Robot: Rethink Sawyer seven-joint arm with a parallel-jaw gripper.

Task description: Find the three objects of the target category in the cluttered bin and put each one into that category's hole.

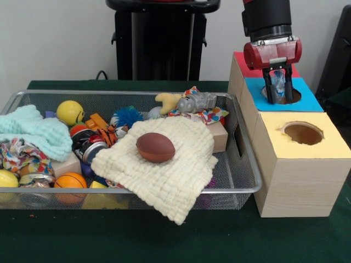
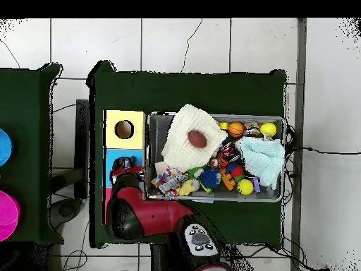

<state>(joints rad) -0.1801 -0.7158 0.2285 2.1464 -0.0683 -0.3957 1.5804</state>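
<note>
Bottle (image 1: 278,82), clear and small, sits pinched in our hand (image 1: 278,90) over the blue hole (image 1: 288,97); released off-centre, we judge it could catch the rim.

Front camera sits low and close across the table, facing the pincer (image 1: 278,87) at upper right with the bin (image 1: 241,148) left of it, while the overhead camera looks straight down from high up, both sharing bin, pincer and box (image 2: 124,130).
</note>
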